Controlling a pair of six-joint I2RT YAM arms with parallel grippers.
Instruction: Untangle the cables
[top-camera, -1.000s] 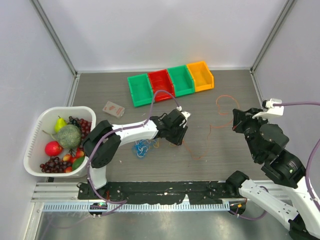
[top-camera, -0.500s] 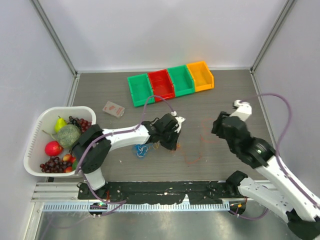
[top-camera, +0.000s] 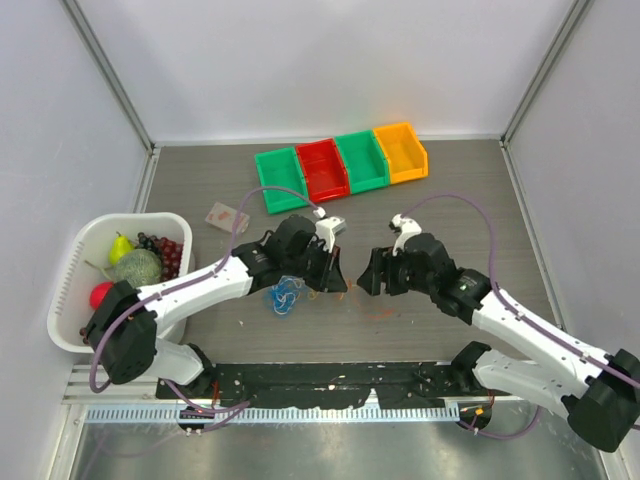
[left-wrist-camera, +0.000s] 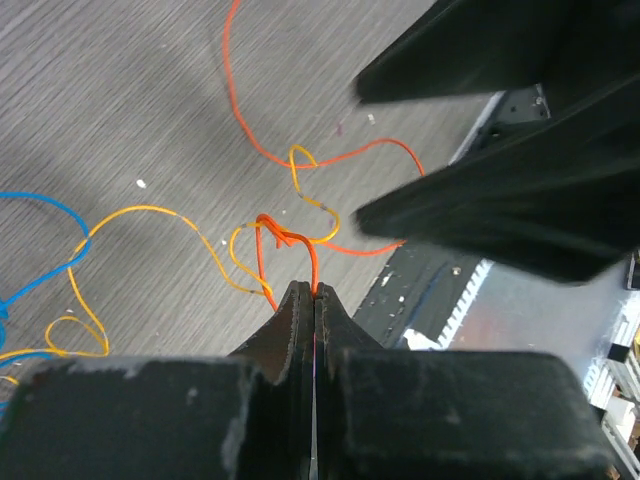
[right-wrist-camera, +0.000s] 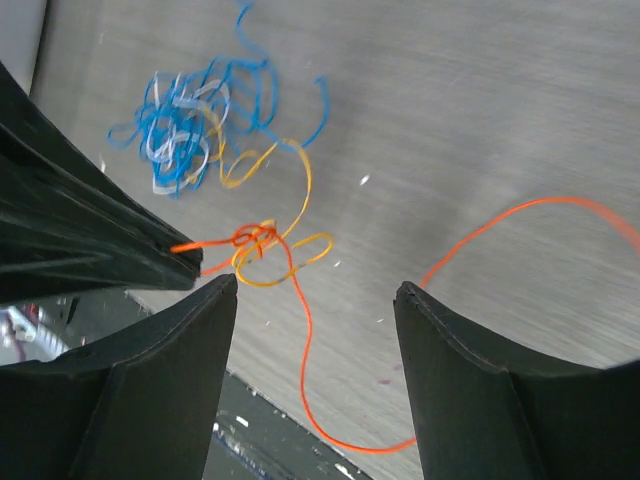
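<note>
The cables lie near the table's front centre. A blue cable (top-camera: 285, 295) is bunched in a tangle (right-wrist-camera: 190, 130) with whitish strands in it. A yellow cable (left-wrist-camera: 150, 210) loops out of the tangle and knots with an orange cable (left-wrist-camera: 290, 235) (right-wrist-camera: 255, 240). My left gripper (left-wrist-camera: 314, 290) (top-camera: 338, 285) is shut on the orange cable just beside the knot. My right gripper (right-wrist-camera: 315, 290) (top-camera: 368, 282) faces it, open, a little above the table. A free stretch of the orange cable (right-wrist-camera: 305, 340) runs below, between its fingers, untouched.
Four bins stand at the back: green (top-camera: 278, 178), red (top-camera: 322, 168), green (top-camera: 360, 160), orange (top-camera: 401, 152). A white basket (top-camera: 135, 218) of fruit sits at the left, with a small packet (top-camera: 226, 217) beside it. The black base rail (top-camera: 330, 378) runs along the near edge.
My right arm swung in from the far right to the centre and its gripper opened. My left gripper shut on the orange cable, which gathered toward the centre.
</note>
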